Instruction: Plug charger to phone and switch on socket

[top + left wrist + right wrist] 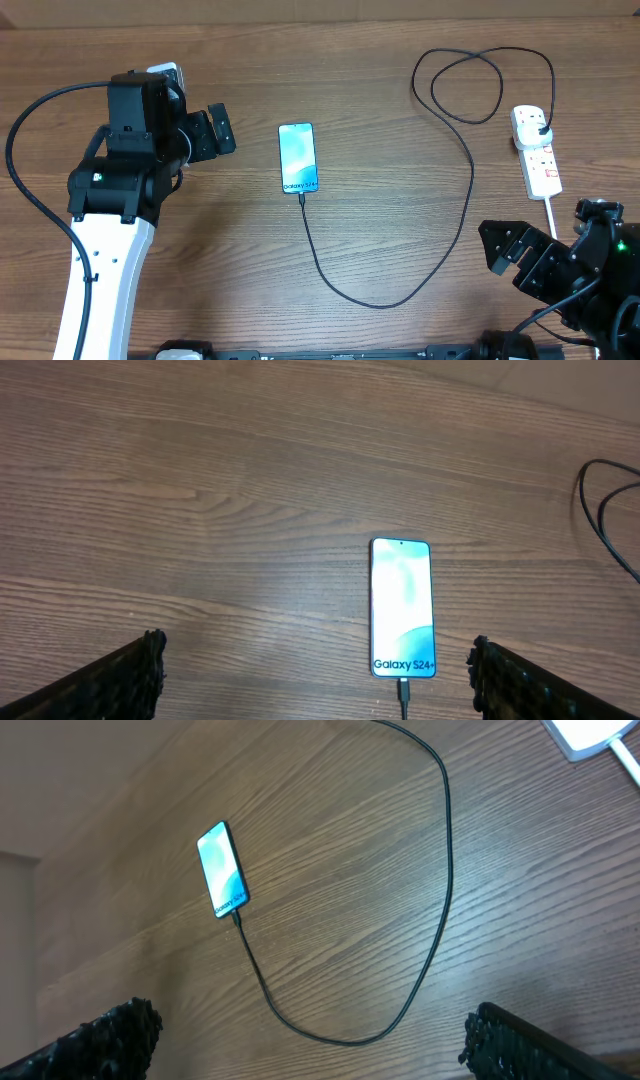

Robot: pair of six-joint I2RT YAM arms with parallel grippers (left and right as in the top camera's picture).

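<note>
The phone (298, 157) lies flat mid-table with its light blue screen up; it also shows in the left wrist view (402, 607) and the right wrist view (222, 869). The black charger cable (455, 235) has its tip in the phone's near end, loops across the table and ends in a white plug (540, 128) seated in the white socket strip (538, 152) at the right. My left gripper (217, 130) is open and empty, left of the phone. My right gripper (503, 255) is open and empty, near the front right, below the socket.
The socket's white cord (551, 215) runs toward my right arm. The charger cable forms a coiled loop (468, 85) at the back right. A corner of the socket strip (585, 735) shows in the right wrist view.
</note>
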